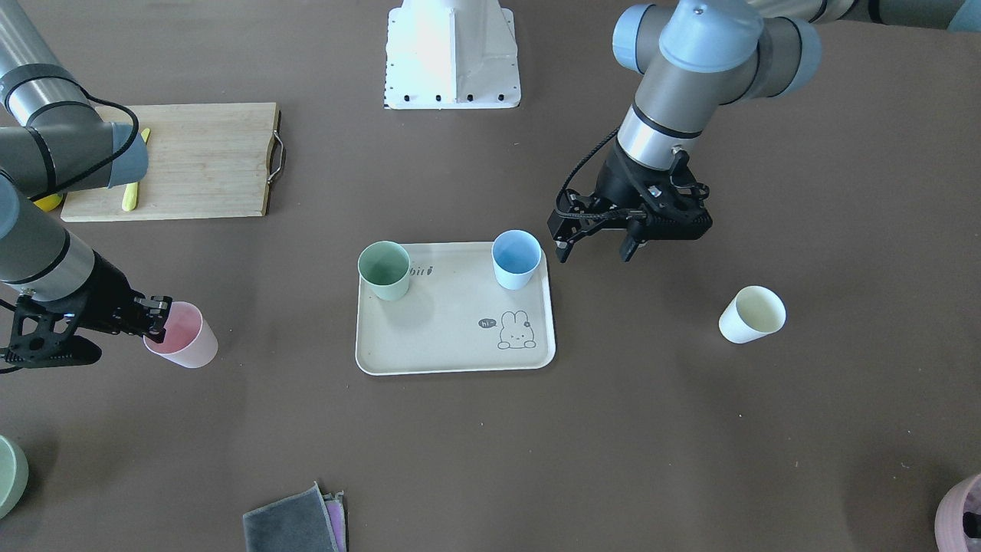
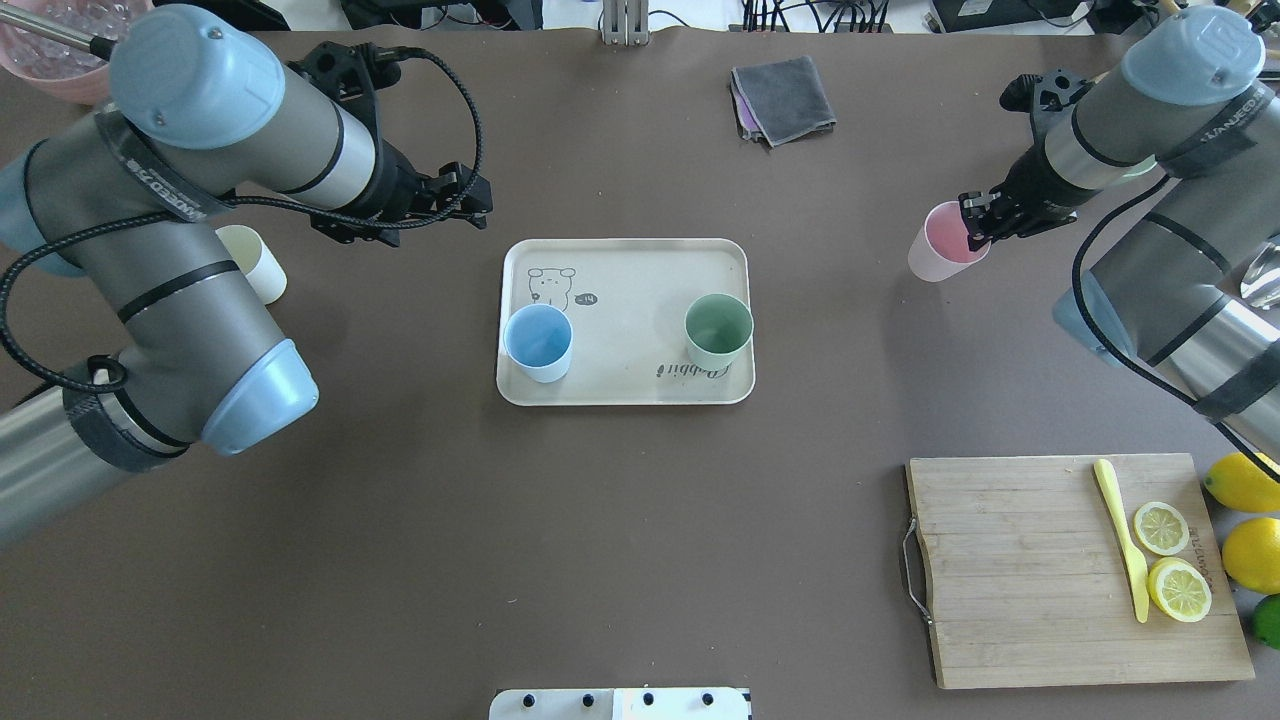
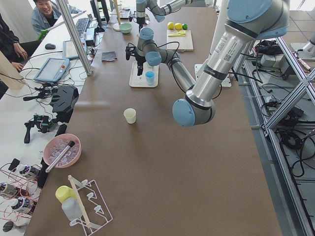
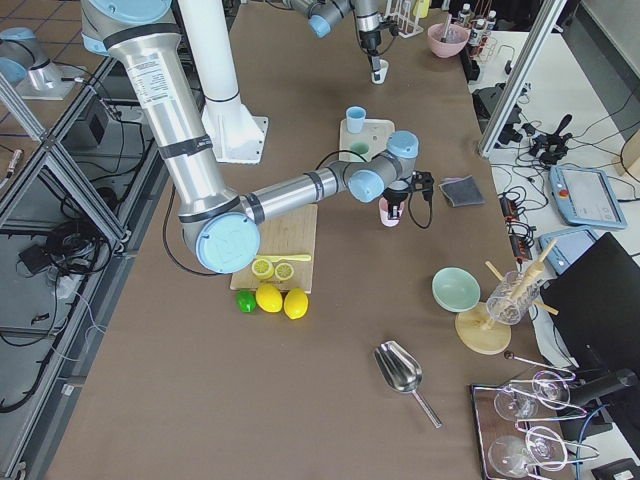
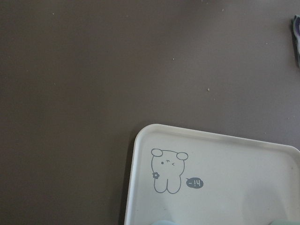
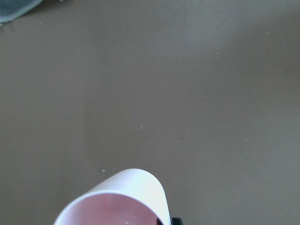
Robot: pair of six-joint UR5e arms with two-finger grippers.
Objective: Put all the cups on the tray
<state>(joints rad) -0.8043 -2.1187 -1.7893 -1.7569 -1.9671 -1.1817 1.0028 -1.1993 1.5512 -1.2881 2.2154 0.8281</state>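
Observation:
The beige tray (image 2: 630, 270) lies mid-table with the light blue cup (image 2: 539, 342) and the sage green cup (image 2: 718, 330) upright on it. My right gripper (image 2: 975, 225) is shut on the rim of the pink cup (image 2: 942, 243), off the tray on my right side; the wrist view shows that cup (image 6: 117, 199) from above. The cream-yellow cup (image 2: 250, 262) stands on the table at my left, partly behind my left arm. My left gripper (image 1: 598, 249) hovers open and empty just beside the tray (image 1: 452, 337) near the blue cup (image 1: 516, 259).
A wooden cutting board (image 2: 1070, 570) with lemon slices and a yellow knife lies near right, whole lemons (image 2: 1245, 520) beside it. A grey cloth (image 2: 785, 98) sits at the far edge. A green bowl (image 1: 9, 475) and a mauve pot (image 1: 962, 514) show at the far corners.

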